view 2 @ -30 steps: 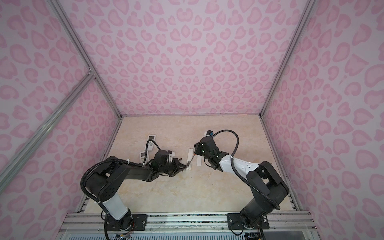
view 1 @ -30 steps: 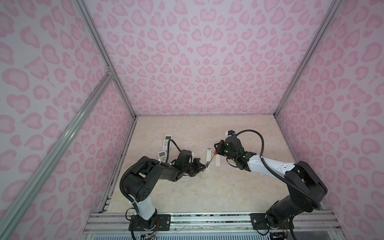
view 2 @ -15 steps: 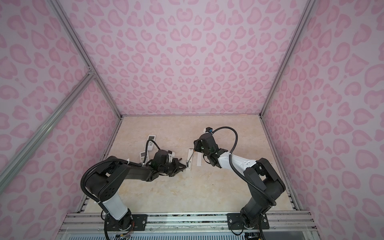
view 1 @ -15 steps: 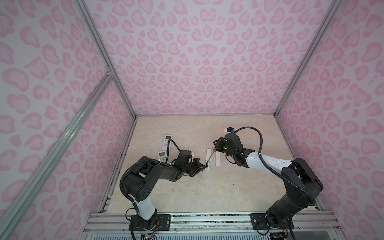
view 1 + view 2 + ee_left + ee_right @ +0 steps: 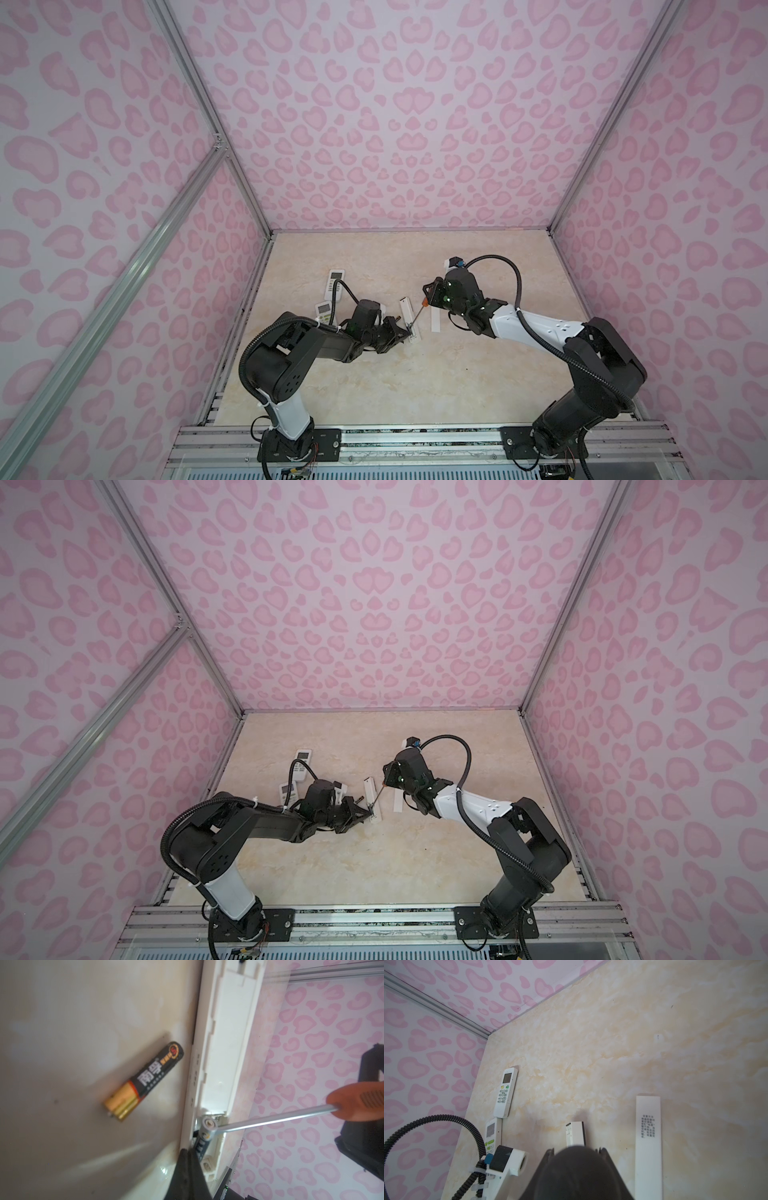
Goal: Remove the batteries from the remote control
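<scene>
Two glossy black-gold batteries: loose battery (image 5: 143,1081) on table (image 5: 62,1043), seated battery (image 5: 204,1136) in white remote (image 5: 224,1032). My left pincer (image 5: 187,1159) closed; right pincer (image 5: 427,296) clamps orange-handled screwdriver (image 5: 270,1119).

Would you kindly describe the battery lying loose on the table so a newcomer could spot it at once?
On the marble-look table, find the opened white remote between the two arms. The loose battery lies just beside it, on the left arm's side. Black with a gold end, it lies free, whereas the other battery sits in the remote with the screwdriver tip against it.
</scene>
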`<state>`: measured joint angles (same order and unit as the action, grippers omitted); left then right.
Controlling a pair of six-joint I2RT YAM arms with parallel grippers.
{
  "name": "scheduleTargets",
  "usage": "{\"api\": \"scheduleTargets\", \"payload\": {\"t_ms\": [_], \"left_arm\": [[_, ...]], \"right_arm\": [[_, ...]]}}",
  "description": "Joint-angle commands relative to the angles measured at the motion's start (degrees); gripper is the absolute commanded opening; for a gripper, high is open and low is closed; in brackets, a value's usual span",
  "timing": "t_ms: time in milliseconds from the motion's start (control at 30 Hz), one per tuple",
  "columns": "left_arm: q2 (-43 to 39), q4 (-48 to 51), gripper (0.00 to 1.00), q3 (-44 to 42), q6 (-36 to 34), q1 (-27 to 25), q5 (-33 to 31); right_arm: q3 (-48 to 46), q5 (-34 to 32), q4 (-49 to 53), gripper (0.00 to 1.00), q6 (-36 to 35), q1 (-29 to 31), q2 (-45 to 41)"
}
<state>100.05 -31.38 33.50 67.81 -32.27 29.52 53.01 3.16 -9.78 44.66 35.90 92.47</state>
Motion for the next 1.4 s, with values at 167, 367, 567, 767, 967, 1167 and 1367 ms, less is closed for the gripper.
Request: {"api": "scheduleTargets", "payload": {"t_ms": [167, 367, 567, 767, 967, 1167, 1367], "left_arm": [[-3.30, 1.05, 0.15, -2.14, -1.70, 2.80, 0.23], [-5.03, 2.34, 0.22, -3.26, -3.73, 4.45, -0.35], [-5.45, 2.59, 0.24, -2.90, -4.17, 4.94, -0.79], [-6.81, 2.82, 0.24, -3.72, -4.50, 4.81, -0.34], [-9.12, 3.57, 0.21, -7.44, -4.28, 2.94, -1.27], [-3.80, -0.03, 0.17, -6.17, -1.17, -2.78, -3.05], [-3.26, 1.12, 0.16, -5.13, -0.87, -3.96, -3.86]], "right_arm": [[3.28, 1.94, 5.03, 0.00, -0.43, 1.02, 1.48], [5.85, 1.02, 6.09, 0.00, -1.69, 1.37, 2.66], [7.09, 0.80, 7.80, 0.00, -2.84, 1.41, 2.76], [8.04, 1.15, 9.93, 0.00, -3.99, 1.74, 3.85], [7.98, 1.88, 10.54, 0.00, -3.96, 1.96, 4.15], [8.33, 2.55, 10.74, 0.00, -3.00, 3.18, 4.23], [8.66, 3.04, 12.39, 0.00, -1.92, 3.91, 3.72]]}}
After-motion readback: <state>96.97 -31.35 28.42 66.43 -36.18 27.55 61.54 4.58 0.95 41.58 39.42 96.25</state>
